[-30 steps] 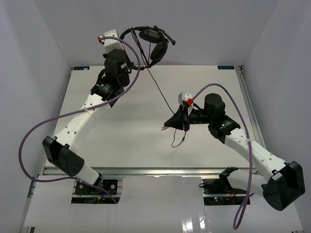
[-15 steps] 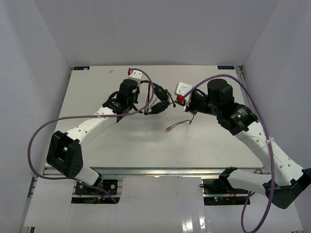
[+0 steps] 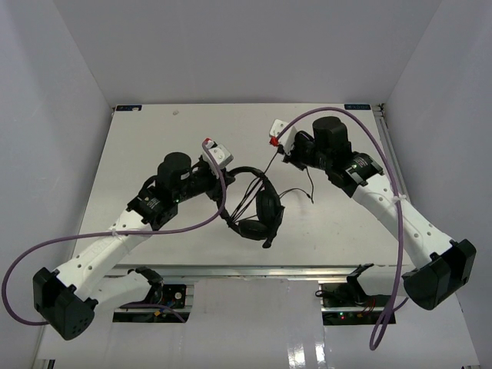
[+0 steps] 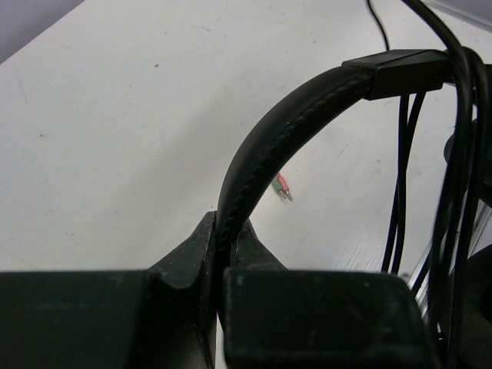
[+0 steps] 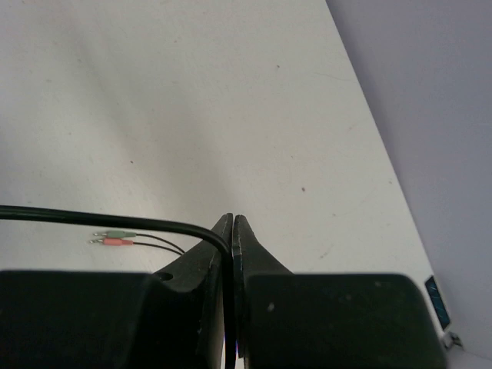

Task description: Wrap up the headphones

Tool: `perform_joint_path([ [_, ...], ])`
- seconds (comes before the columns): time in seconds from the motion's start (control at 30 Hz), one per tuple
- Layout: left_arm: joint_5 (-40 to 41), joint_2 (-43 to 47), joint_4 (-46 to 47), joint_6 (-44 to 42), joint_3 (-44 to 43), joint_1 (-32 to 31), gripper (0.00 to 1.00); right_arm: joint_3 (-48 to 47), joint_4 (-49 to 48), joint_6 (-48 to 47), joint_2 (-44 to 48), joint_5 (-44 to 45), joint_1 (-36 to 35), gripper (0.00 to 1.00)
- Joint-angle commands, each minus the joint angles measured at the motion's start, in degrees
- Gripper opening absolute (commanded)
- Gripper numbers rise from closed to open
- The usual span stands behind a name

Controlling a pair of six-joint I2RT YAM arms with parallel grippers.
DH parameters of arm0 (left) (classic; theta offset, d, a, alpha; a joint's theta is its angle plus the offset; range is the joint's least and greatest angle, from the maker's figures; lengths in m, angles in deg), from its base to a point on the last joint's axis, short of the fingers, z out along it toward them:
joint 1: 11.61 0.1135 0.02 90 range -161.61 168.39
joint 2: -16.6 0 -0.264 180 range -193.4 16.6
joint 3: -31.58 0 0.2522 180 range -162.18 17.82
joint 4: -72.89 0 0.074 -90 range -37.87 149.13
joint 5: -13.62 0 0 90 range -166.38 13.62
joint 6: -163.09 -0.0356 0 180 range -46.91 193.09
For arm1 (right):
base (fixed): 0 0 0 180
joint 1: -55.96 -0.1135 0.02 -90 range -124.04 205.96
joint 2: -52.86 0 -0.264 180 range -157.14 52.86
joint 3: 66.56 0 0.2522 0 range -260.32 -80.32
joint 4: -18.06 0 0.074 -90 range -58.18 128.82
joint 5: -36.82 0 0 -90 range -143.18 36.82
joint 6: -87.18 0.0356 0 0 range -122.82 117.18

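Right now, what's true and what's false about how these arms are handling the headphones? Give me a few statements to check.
The left tool grips the headband. True.
The right tool is open and empty. False: it is shut on the cord.
The cord's plugs are pink and green. True.
The headphones lie untouched at the table's far edge. False: the left tool holds them, nearer the front edge.
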Motion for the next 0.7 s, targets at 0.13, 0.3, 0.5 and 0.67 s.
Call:
perform_joint_path([
  [0.13,-7.29,6.0,0.2,5.44,-4.6,-0.37,0.0,4.46,-8.49,11.96,-1.15,-21.67,9.38,0.08],
  [0.3,-6.91,3.99,3.24,12.68,-11.41,-0.37,0.0,11.63,-17.42,23.21,-2.82,-42.06,10.7,0.08],
  [0.5,-2.16,-3.02,11.92,25.31,-22.12,-0.37,0.0,23.66,-43.67,43.02,-3.88,-54.8,10.75,0.08],
  [0.67,1.83,-10.2,18.92,33.09,-30.99,-0.37,0.0,28.89,-56.39,53.18,-3.23,-57.92,10.54,0.08],
])
